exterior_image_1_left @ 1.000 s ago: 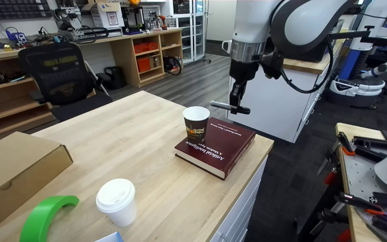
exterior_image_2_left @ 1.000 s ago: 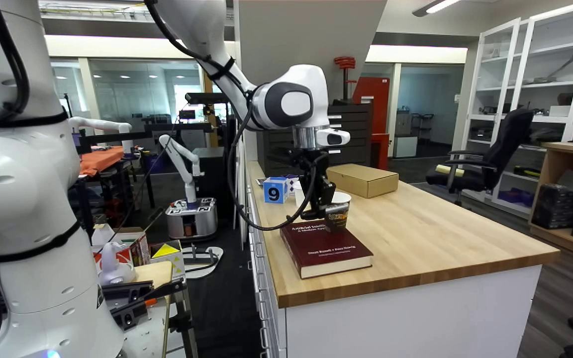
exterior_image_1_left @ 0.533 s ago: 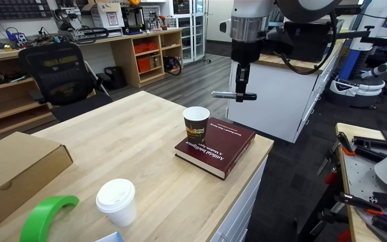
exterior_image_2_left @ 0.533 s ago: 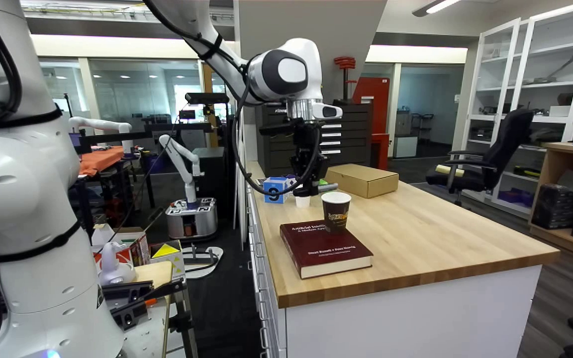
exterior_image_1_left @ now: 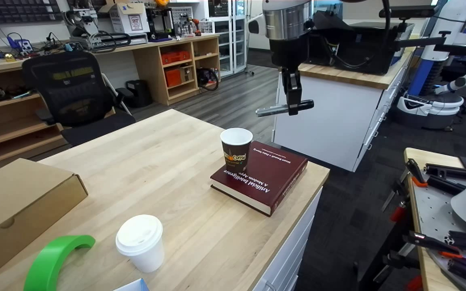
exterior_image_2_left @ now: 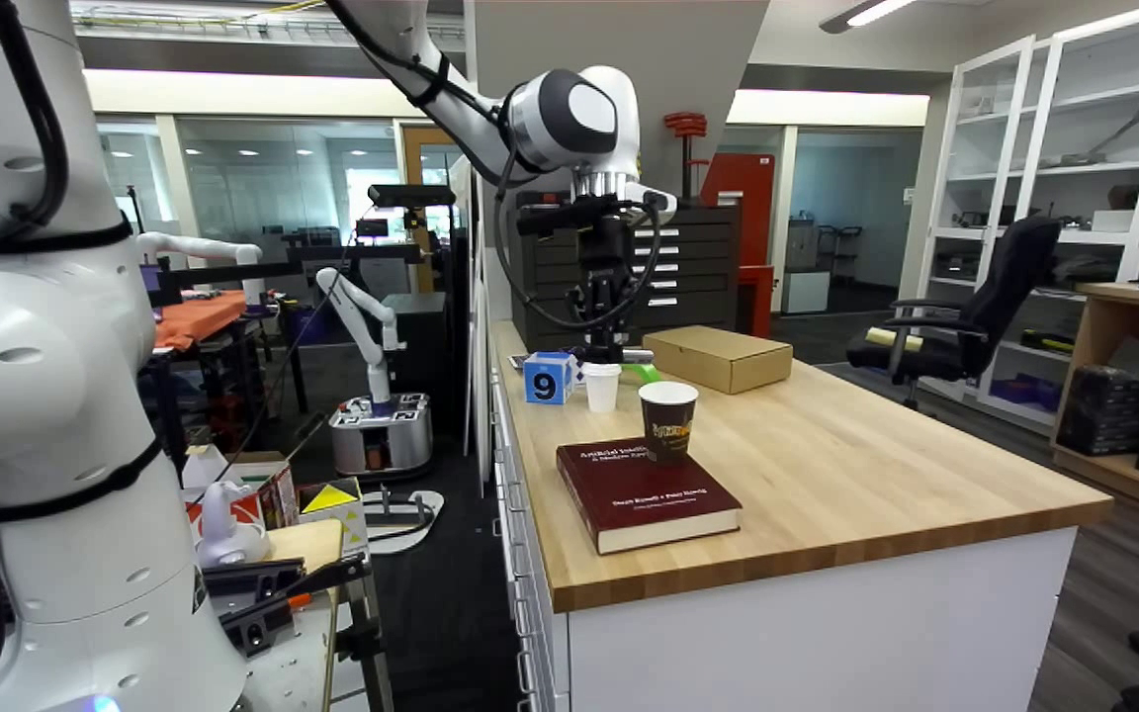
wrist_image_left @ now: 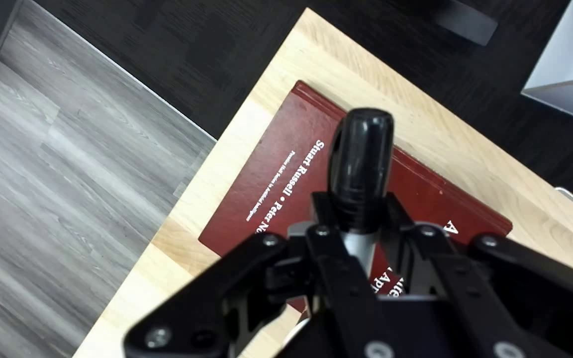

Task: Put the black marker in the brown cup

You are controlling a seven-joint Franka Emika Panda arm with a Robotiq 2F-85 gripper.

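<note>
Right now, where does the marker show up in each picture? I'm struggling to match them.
In an exterior view: the marker is gripped crosswise in the claw, right of and above the picture's centre.
In an exterior view: its silver end peeks out just right of the middle, up and left of the brown cup.
In the wrist view: its black end points up the picture, right of the middle.
Shared landmark: the dark red book, visible in all three.
</note>
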